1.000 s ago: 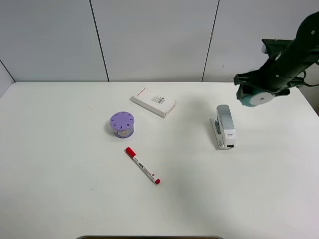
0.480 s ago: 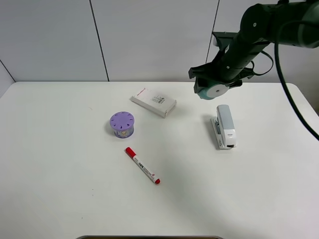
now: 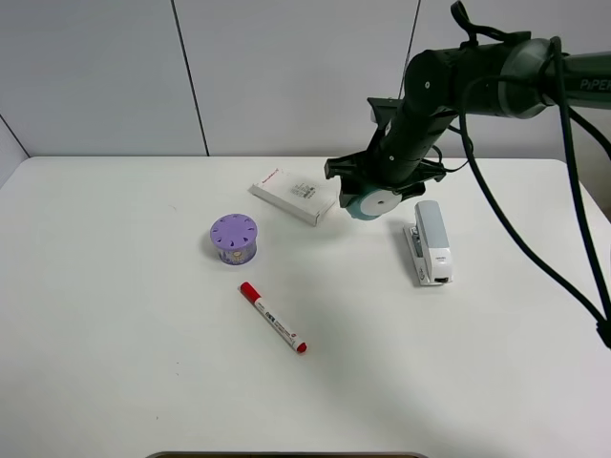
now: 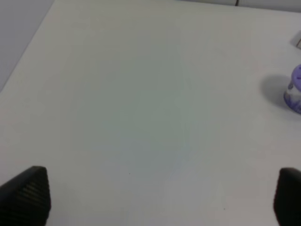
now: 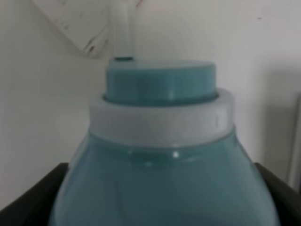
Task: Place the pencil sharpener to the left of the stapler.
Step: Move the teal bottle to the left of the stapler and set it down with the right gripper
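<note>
teal plastic fills the right wrist view: the sharpener (image 5: 160, 155) sits between my right jaws, which are closed on its rounded body, with a dark pad (image 5: 28, 197) showing at each side. its white ring and teal cap point away from the wrist, and a thin white knob (image 5: 121, 28) sticks out past them. beyond that, a corner of the box (image 5: 75, 23) lies on the tabletop (image 5: 42, 103).

in the high view the sharpener (image 3: 372, 201) hangs at the end of my right arm (image 3: 449, 86), its round white face turned toward the camera. it is between the box (image 3: 294, 196) and the stapler (image 3: 430, 243), just left of the stapler's far end and near the box's corner, apart from both. i cannot tell whether it touches the tabletop (image 3: 115, 315). the stapler lies flat, its length running away from the camera.

left of the middle stands a purple container (image 3: 234, 238), and nearer the front edge a red marker (image 3: 273, 319) lies on a slant.

my left jaws stand wide apart: one dark fingertip (image 4: 26, 195) in each lower corner of the left wrist view, only bare tabletop between them. the purple container (image 4: 295, 89) shows at the edge of that view.
</note>
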`<state>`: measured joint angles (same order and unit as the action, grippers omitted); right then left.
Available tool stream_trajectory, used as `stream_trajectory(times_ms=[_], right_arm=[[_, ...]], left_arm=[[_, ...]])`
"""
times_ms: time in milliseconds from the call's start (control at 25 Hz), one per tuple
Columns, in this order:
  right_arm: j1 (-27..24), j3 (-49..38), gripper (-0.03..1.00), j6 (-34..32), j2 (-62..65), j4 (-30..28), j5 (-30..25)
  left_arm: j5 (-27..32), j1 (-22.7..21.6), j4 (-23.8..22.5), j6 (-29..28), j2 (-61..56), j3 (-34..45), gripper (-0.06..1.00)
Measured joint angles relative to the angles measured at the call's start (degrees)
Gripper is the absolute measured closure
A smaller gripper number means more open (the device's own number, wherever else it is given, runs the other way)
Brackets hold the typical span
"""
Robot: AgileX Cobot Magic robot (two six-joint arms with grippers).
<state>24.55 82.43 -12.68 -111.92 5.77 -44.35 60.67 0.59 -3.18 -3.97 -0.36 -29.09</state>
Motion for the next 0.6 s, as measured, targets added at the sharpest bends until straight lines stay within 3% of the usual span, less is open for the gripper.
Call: stream_trajectory(times_ms=[600], right_arm=[[2.07,0.00,0.29,-2.61,-8.55,0.30,0.41]], left_arm=[[0.00,0.00,0.00,0.00,0.00,0.00,-0.01]])
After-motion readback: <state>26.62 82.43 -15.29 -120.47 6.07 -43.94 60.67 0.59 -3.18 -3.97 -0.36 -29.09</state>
